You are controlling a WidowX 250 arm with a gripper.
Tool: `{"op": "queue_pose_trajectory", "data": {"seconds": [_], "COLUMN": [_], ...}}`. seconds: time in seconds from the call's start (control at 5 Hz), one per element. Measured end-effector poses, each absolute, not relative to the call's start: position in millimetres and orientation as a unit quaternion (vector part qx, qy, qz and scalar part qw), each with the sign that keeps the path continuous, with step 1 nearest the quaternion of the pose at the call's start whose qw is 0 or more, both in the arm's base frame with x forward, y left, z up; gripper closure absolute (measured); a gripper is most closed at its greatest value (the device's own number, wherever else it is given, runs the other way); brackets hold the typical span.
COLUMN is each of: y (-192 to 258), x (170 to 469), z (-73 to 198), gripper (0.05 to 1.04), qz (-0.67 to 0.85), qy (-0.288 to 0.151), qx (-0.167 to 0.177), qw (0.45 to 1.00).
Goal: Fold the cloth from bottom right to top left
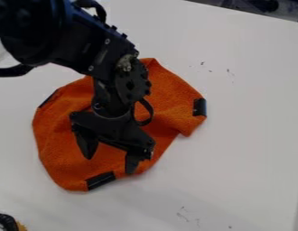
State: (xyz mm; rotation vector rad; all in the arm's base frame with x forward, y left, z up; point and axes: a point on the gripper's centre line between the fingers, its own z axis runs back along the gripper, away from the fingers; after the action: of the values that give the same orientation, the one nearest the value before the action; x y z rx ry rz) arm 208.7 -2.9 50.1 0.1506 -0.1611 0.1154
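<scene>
The fingers (132, 164) are spread wide, with no fold of cloth seen pinched between them. The gripper (109, 165) is hung over the lower part of the cloth (66, 153), which is laid on the table (248, 149) beneath the arm (85, 43). Whether the cloth is touched by the tips cannot be told. The grasp seems the step in hand: the tips should be brought to the lower-right edge, between the bottom patch (101, 180) and the right patch (199, 107), and set down astride a small ridge before being closed. If too little is caught, the edge may be lost; if pressed too hard, the cloth may be bunched. Once held, it should be lifted low and drawn toward the upper left.
</scene>
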Motion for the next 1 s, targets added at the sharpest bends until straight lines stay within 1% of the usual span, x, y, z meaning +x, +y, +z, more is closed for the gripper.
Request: {"op": "queue_pose_trajectory", "data": {"seconds": [0.2, 0.4, 0.6, 0.8, 1.0], "y": [-2, -1, 2, -3, -20], "x": [206, 207, 216, 240, 271], "z": [47, 51, 58, 68, 64], "gripper": [0.083, 0.083, 0.083, 0.083, 0.083], "qz": [0.056, 0.046, 0.039, 0.025, -0.002], "qy": [-0.071, -0.066, -0.076, -0.097, -0.111], "qx": [0.078, 0.085, 0.086, 0.080, 0.060], "qw": [0.993, 0.993, 0.993, 0.992, 0.992]}}
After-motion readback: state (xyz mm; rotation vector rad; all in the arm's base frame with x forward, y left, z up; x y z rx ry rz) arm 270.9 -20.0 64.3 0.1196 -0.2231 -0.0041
